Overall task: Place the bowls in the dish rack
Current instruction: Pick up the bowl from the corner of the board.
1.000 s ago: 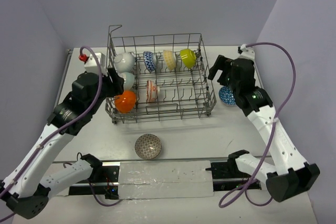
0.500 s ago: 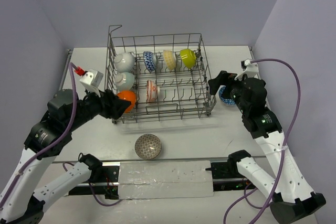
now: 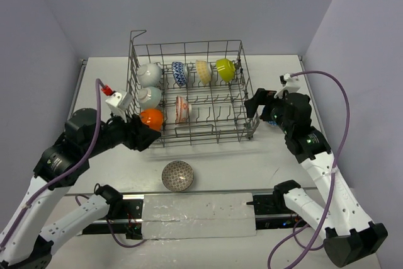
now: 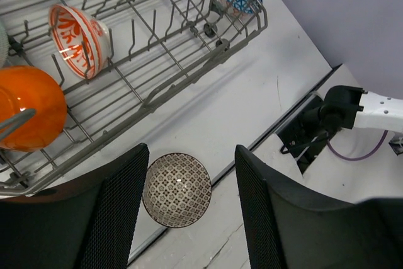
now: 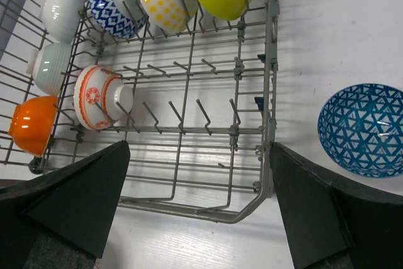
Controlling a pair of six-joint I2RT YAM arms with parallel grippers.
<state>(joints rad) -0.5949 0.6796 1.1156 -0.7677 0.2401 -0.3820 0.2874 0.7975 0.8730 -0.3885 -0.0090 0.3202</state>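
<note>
The grey wire dish rack (image 3: pixel 195 140) holds several bowls on edge: white (image 3: pixel 149 74), blue-white (image 3: pixel 180 74), pale yellow (image 3: pixel 203 71), lime (image 3: pixel 225 69), pale white (image 3: pixel 151 97), red-white (image 3: pixel 182 109) and orange (image 3: pixel 151 121). A grey patterned bowl (image 3: pixel 178 176) (image 4: pixel 176 188) sits upright on the table in front of the rack. A blue patterned bowl (image 5: pixel 365 129) lies right of the rack. My left gripper (image 3: pixel 143 137) (image 4: pixel 192 155) hovers open and empty by the rack's front-left corner, above the grey bowl. At the rack's front-right corner my right gripper (image 3: pixel 255 104) (image 5: pixel 200 149) is open and empty.
Purple walls close in the table on the left, back and right. A black rail with a white strip (image 3: pixel 195 209) runs along the near edge between the arm bases. The rack's front rows of tines (image 5: pixel 201 114) stand free of bowls on the right.
My left gripper has drawn back out of the rack, leaving the orange bowl standing there. My right gripper has moved a little closer to the rack's front-right corner.
</note>
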